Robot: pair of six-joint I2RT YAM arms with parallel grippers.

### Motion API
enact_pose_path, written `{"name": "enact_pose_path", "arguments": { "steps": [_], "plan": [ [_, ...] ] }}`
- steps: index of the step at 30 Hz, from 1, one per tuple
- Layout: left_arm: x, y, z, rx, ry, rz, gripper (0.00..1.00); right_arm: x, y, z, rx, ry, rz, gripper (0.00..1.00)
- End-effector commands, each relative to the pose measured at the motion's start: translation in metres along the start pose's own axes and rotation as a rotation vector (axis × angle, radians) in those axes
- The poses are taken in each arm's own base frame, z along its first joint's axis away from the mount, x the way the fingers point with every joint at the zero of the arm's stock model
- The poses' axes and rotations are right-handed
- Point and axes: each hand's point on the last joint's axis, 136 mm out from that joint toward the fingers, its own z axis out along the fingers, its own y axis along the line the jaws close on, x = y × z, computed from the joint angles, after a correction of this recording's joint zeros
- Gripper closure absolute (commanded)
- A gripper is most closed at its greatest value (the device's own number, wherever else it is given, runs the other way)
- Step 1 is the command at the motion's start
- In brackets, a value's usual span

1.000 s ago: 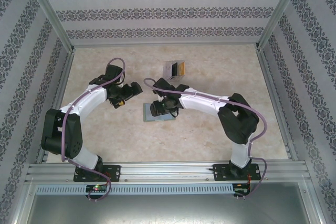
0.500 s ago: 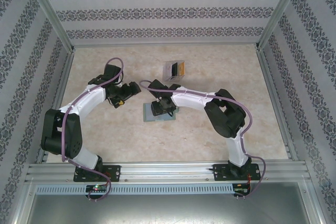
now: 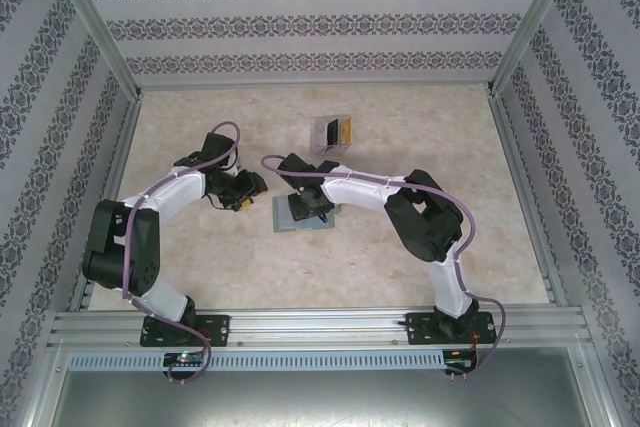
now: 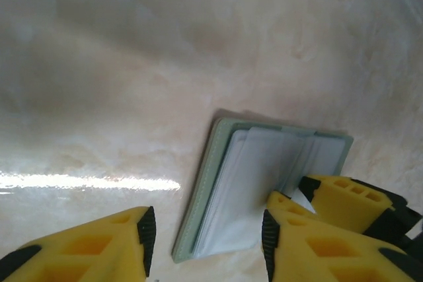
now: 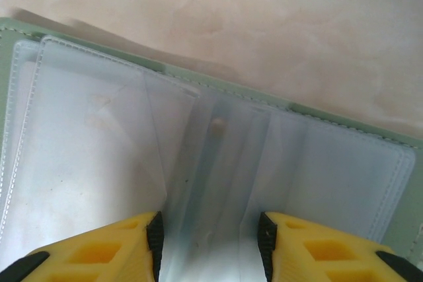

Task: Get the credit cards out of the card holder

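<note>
Right end effector [image 5: 208,232] spread over card holder [image 5: 218,143] pockets; left end effector [image 4: 207,239] spread, seeing holder's outer edges.

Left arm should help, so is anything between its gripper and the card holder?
Nothing visible does. The open left gripper hangs over the table beside the card holder; the right gripper is over its sleeves.

Clear tray [image 3: 331,133] sits on beige marbled table [image 3: 250,269]
</note>
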Motion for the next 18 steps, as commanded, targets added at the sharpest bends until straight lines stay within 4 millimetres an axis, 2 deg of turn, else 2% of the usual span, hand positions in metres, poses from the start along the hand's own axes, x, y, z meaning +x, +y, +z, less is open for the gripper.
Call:
{"name": "enact_pose_path", "arguments": {
  "steps": [1,4,7,18],
  "plan": [
    [0.009,-0.007,0.009,0.052,0.041,0.015,0.59,0.03,-0.025,0.029,0.118,0.106,0.002,0.56],
    [0.018,-0.011,0.02,0.073,0.092,0.032,0.68,0.033,-0.028,0.033,0.126,0.113,0.005,0.57],
    [0.024,-0.015,0.028,0.082,0.117,0.047,0.74,0.035,-0.029,0.034,0.126,0.116,0.006,0.57],
    [0.039,-0.019,0.047,0.096,0.182,0.06,0.73,0.036,-0.029,0.035,0.099,0.119,0.025,0.59]
  ]
}}
